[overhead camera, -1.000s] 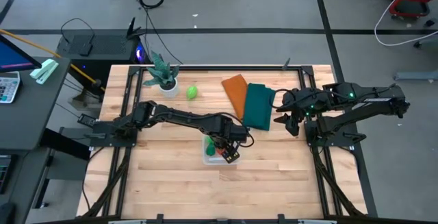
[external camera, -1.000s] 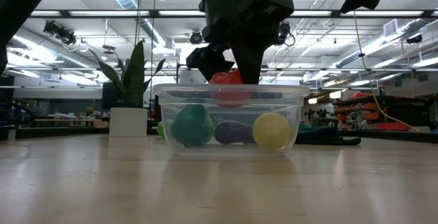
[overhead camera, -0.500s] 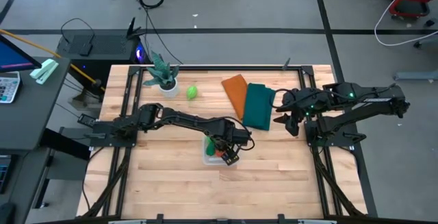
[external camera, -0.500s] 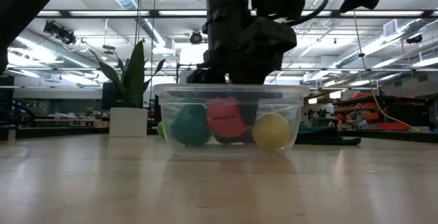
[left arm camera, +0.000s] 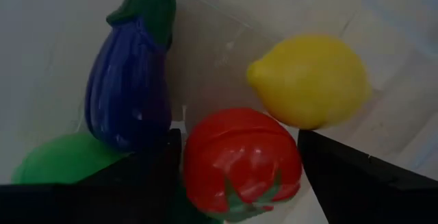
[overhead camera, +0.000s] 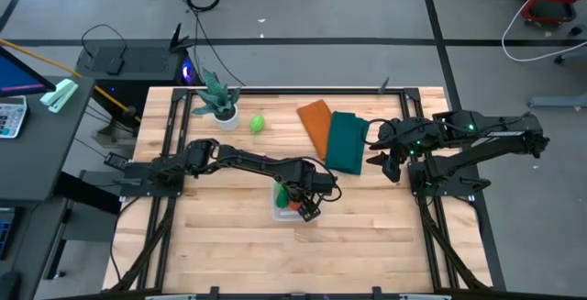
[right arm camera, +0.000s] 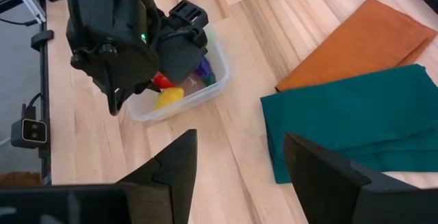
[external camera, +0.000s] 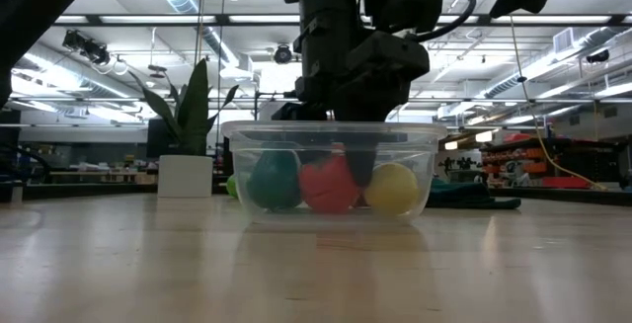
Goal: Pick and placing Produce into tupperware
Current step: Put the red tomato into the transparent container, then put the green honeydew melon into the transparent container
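The clear tupperware (overhead camera: 278, 210) sits mid-table. My left gripper (left arm camera: 239, 138) reaches down into it, open, with one finger on each side of the red tomato (left arm camera: 239, 159). The tomato rests on the container's floor (external camera: 328, 185). Beside it lie a yellow lemon (left arm camera: 311, 80), a purple eggplant (left arm camera: 126, 94) and a dark green piece (external camera: 275, 180). A light green fruit (overhead camera: 258, 123) lies on the table near the plant. My right gripper (overhead camera: 390, 158) hangs open above the table's right side, holding nothing. My left gripper comes from above, pointing down, and its fingers (left arm camera: 164, 169) flank the tomato's sides (left arm camera: 195, 148). Whether they touch it I cannot tell. The tomato stands on the tupperware's floor.
A potted plant (overhead camera: 218, 103) stands at the far left. An orange cloth (overhead camera: 316, 124) and a dark green cloth (overhead camera: 347, 139) lie folded at the far middle. Bare wood lies along the table's near side.
My left gripper has gone down into the tupperware with the red tomato. The tomato hung at the rim's height a second ago and now rests on the container's floor between the other pieces.
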`<state>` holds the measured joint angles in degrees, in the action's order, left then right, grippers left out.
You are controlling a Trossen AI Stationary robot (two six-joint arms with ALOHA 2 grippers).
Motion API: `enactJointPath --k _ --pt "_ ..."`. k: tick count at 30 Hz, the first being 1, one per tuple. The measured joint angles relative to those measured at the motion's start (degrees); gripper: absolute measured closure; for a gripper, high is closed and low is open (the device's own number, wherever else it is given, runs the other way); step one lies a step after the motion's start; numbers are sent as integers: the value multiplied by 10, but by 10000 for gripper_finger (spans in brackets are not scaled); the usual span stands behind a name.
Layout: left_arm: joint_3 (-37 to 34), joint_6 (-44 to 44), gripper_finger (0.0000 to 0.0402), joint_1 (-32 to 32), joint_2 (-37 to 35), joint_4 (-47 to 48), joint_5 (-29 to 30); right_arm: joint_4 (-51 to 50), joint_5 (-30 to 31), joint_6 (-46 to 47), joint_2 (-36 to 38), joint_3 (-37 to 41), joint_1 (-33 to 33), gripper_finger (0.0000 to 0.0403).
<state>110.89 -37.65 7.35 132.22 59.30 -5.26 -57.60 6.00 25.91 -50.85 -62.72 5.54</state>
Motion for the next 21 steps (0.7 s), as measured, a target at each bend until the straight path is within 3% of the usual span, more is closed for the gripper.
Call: enactJointPath --k 10,21 --pt "21 19 71 -2 0 21 -6 0 0 -2 0 0 0 225" --pt "224 67 89 -13 0 134 82 0 0 -7 0 0 0 225"
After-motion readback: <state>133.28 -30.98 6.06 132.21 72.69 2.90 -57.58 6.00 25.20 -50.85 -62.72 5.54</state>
